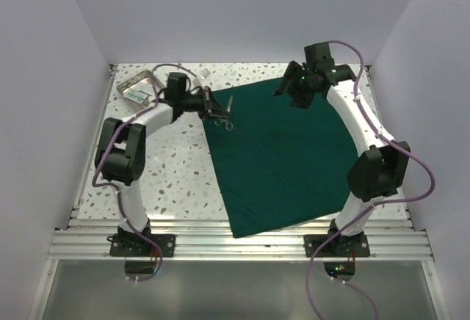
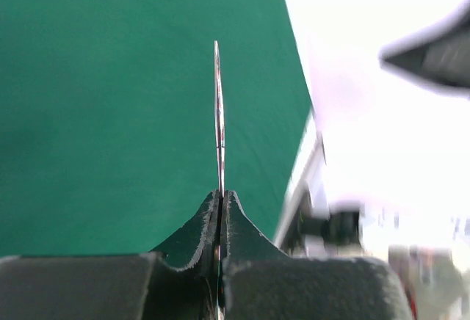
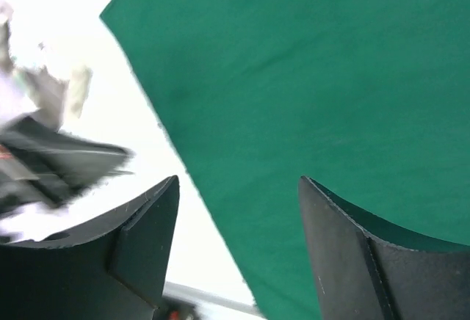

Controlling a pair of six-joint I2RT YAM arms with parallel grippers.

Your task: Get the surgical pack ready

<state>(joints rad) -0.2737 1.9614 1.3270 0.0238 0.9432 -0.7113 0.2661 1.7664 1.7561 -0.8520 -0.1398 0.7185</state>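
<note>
From above, the surgical pack (image 1: 286, 155) lies spread flat on the table (image 1: 169, 180), centre-right. The left arm bends at a raised elbow, with the left gripper (image 1: 217, 111) at the pack's far-left corner. The right arm arches high, and the right gripper (image 1: 283, 89) hangs over the far edge.

The left wrist view shows the fingers clamped on a thin steel instrument (image 2: 218, 114) above the green fabric.

The right wrist view shows the fingers spread wide above the pack's edge.

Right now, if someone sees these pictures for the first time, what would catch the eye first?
The dark green drape dominates, spread flat over the middle and right of the table. At its far left corner, the left gripper is shut on a thin metal instrument, while the right gripper hangs open above its far side.
</note>
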